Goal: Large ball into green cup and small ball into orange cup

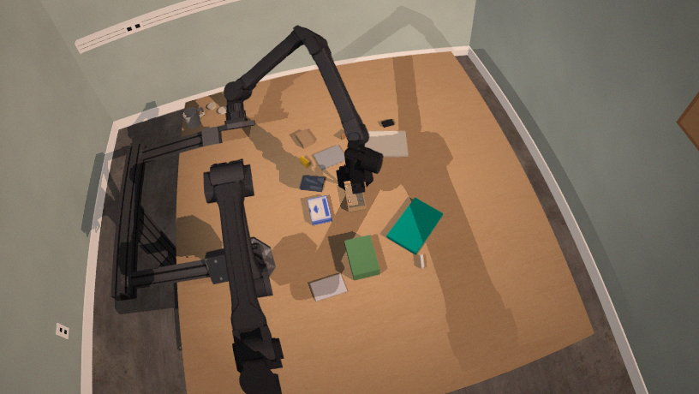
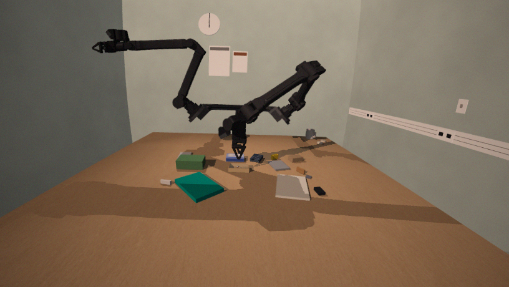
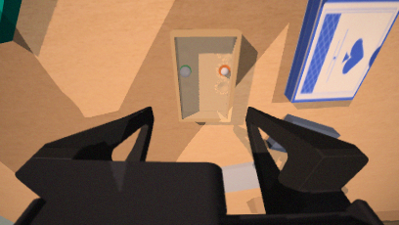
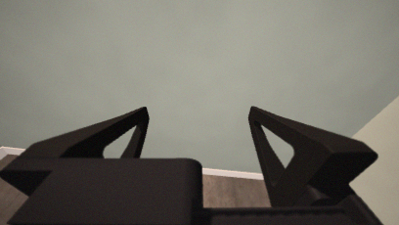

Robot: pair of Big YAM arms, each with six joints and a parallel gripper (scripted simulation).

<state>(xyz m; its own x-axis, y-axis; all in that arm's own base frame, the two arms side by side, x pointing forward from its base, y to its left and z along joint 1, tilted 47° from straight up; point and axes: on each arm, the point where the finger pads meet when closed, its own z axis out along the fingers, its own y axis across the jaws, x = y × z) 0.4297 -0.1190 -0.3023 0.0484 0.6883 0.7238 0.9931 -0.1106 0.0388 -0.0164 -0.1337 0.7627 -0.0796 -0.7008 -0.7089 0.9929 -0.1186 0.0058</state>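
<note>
The covered wooden puzzle [image 3: 206, 75] lies flat on the table, also in the top view [image 1: 354, 199] and the exterior view [image 2: 238, 167]. In the left wrist view a grey ball sits in the green cup [image 3: 185, 71] and a white ball sits in the orange cup [image 3: 224, 70]. My left gripper [image 3: 199, 112] is open and empty, hovering above the puzzle's near end; it also shows in the top view [image 1: 353, 184] and the exterior view [image 2: 237, 155]. My right gripper [image 2: 96, 47] [image 4: 199, 112] is open and empty, held high in the air toward the wall.
A blue and white card box [image 3: 342, 51] lies right beside the puzzle. A teal book [image 1: 414, 224], a green box [image 1: 361, 256], grey flat pads [image 1: 328, 157] [image 1: 327, 286], a dark pouch [image 1: 312, 182] and a small yellow block [image 1: 305, 161] lie around it.
</note>
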